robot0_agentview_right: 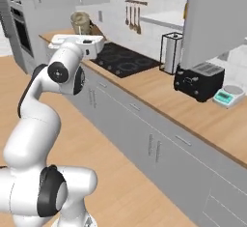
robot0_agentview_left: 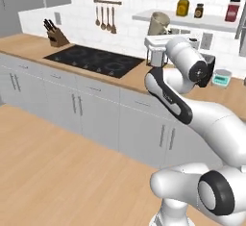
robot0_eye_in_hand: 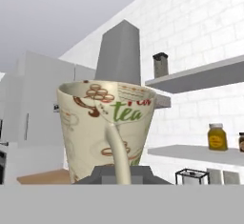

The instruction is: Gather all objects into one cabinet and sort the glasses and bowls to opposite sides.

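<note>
- We saw 1 cream mug (robot0_eye_in_hand: 106, 130) printed with "tea", held upright above the counter (robot0_agentview_left: 134, 78), right of the hob (robot0_agentview_left: 93, 60)
- The gripper (robot0_agentview_left: 156, 56) was clenched on it, near the handle (robot0_eye_in_hand: 118, 156)
- We judged it light, stiff, glossy, breakable; the rim beside the handle looked the best hold

The hand's fingertips show just below the cream printed mug with a curved handle (robot0_eye_in_hand: 106, 130), whose base is cut off at the bottom of the hand view. The lettering on its outer side reads partly "tea"; the rest is too blurred to tell. Far to the right of the hand, the amber glass jar (robot0_eye_in_hand: 217, 137) has an unreadable label, and a dark jar beside it is cut by the edge.
</note>
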